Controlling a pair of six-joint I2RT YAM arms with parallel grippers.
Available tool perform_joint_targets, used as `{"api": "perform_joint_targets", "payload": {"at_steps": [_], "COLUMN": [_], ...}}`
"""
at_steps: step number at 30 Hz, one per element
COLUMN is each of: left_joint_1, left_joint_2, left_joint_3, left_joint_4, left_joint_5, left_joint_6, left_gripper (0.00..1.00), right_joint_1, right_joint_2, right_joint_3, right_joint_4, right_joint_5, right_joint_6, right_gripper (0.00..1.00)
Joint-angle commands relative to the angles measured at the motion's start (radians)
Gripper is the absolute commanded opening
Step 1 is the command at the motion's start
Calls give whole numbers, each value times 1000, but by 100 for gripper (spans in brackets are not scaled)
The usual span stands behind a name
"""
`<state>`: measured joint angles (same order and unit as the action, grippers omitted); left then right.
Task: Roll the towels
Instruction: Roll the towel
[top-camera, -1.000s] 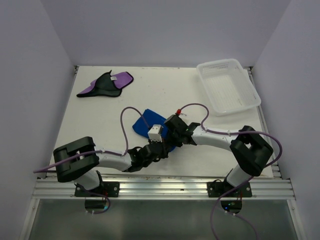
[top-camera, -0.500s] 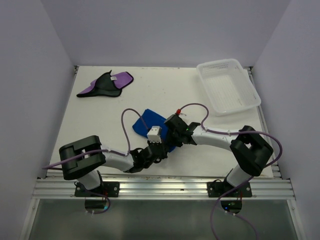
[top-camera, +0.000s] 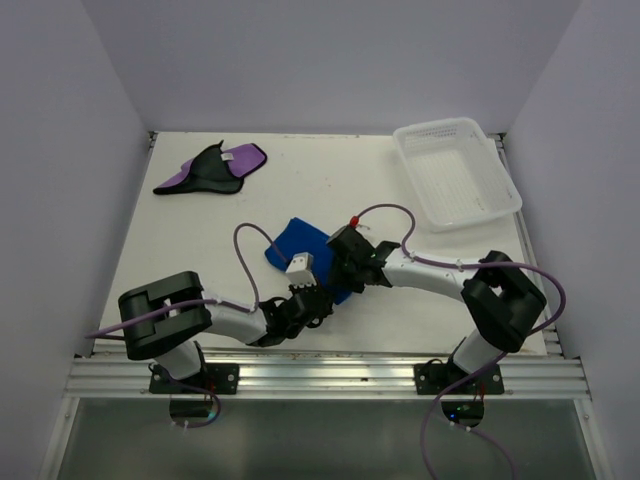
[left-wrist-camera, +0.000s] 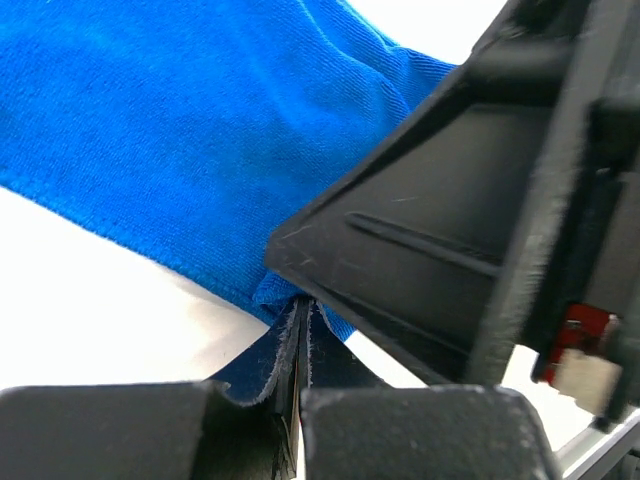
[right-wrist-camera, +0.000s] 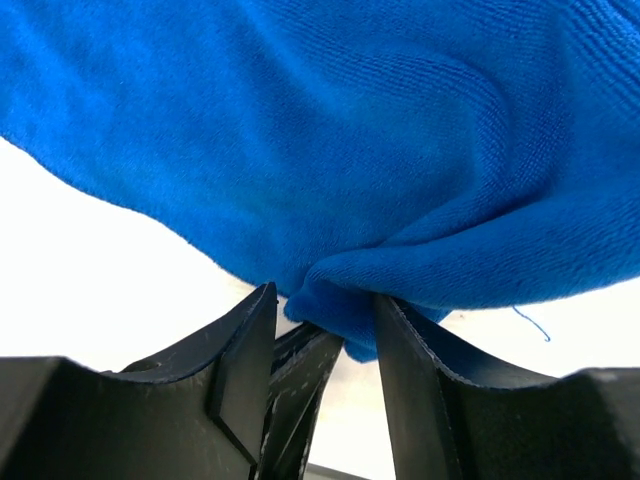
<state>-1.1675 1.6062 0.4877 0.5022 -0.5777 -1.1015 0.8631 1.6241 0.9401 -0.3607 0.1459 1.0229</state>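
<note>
The blue towel (top-camera: 298, 238) lies on the white table in the middle, with both grippers at its near edge. My left gripper (left-wrist-camera: 300, 305) is shut, with a pinch of the towel's hem (left-wrist-camera: 275, 285) at its tips. My right gripper (right-wrist-camera: 325, 310) straddles a bunched fold of the blue towel (right-wrist-camera: 330, 130). Its jaws stand apart, with a small gap at the left finger (right-wrist-camera: 245, 345). In the top view the two grippers meet close together near the towel's near corner (top-camera: 330, 290). The purple and black towel (top-camera: 215, 168) lies crumpled at the far left.
A white mesh basket (top-camera: 503, 175) stands at the far right corner. The right gripper's black body (left-wrist-camera: 470, 220) fills the right side of the left wrist view, close beside my left fingers. Walls close the table on three sides.
The right jaws have widened a little around the towel fold. My left wrist has shifted slightly to the left and its cable loop with it. The towels lie as before.
</note>
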Motion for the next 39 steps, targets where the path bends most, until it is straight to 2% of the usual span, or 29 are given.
{"api": "perform_joint_targets", "payload": {"at_steps": [1, 12, 25, 32, 39], "left_joint_1": [0, 0, -1, -1, 0], "left_joint_2": [4, 3, 14, 8, -2], "left_joint_3": [-41, -69, -49, -47, -54], "left_joint_4": [-88, -117, -162, -174, -185], "left_joint_5": [-50, -28, -36, -37, -36], "left_joint_6": [-35, -77, -78, -78, -78], "left_gripper": [0, 0, 0, 0, 0], "right_joint_1": [-6, -56, -88, -128, -162], "right_joint_2": [-10, -39, -253, -279, -248], "right_joint_3": [66, 120, 57, -21, -23], "right_joint_4": [-76, -139, -293, -265, -231], "right_joint_5": [-5, 23, 173, 144, 146], "right_joint_6": [-33, -70, -139, -130, -141], "right_gripper": [48, 49, 51, 51, 51]}}
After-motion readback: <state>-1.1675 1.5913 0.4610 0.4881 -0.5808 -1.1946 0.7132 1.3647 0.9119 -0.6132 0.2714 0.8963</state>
